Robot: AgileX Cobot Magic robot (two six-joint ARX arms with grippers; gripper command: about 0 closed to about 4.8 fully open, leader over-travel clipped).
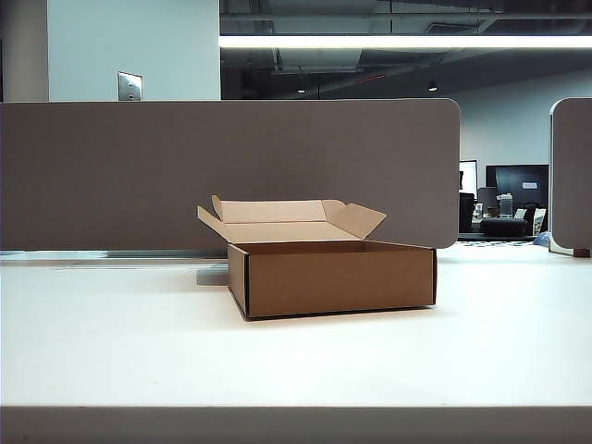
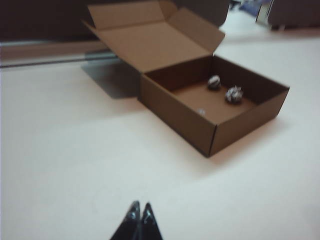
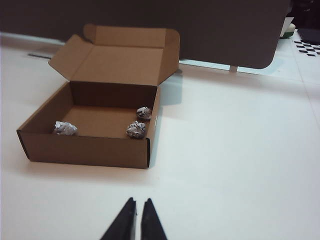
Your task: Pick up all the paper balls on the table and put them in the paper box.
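All three paper balls (image 3: 65,128) (image 3: 136,129) (image 3: 143,113) lie inside the paper box (image 3: 85,149), which stands open at the centre of the exterior view, so the task looks finished. No ball shows on the table (image 1: 111,342). The left gripper (image 2: 139,212) has its jaws closed and empty; the right gripper (image 3: 138,212) is almost closed, also empty. Both hang well apart from the box edges, with wide free surface around.

Grey-brown partition panel (image 1: 231,171) behind, w/ ceiling light strip (image 1: 407,42) & dark monitor (image 1: 518,185) far back.
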